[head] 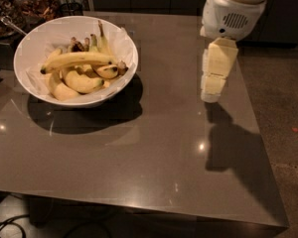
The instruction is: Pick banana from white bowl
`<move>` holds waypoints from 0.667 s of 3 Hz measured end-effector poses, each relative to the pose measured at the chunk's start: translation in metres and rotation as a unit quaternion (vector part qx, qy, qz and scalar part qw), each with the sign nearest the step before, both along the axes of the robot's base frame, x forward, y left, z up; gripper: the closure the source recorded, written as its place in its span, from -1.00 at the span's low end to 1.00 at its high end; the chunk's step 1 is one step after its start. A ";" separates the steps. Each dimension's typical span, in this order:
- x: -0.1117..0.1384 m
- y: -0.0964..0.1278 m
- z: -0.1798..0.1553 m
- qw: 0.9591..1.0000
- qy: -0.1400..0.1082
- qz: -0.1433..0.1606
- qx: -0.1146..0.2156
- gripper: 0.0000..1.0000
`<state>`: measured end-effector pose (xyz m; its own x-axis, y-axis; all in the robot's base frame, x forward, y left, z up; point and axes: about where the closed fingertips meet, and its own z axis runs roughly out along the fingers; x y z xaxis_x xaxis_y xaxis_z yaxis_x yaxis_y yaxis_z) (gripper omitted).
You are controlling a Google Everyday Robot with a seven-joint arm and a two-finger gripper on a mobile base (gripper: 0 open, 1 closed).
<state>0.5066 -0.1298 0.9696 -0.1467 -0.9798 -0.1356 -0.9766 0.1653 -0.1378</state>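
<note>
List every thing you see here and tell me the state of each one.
Bowl: upright on the table, filled with fruit.
Banana: lying across the other bananas, not held.
Claw: hanging above the table's right side, away from the bowl.

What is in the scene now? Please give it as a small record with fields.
banana: lies across the top of the other bananas, inside the white bowl
white bowl: on the table, far left
gripper: hangs over the table's right side, apart from the bowl
task state: banana not yet grasped
</note>
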 end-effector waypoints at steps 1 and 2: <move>0.009 0.009 0.002 1.000 -0.016 0.005 0.008 -1.00; 0.021 0.034 0.009 0.999 -0.030 0.019 0.024 -1.00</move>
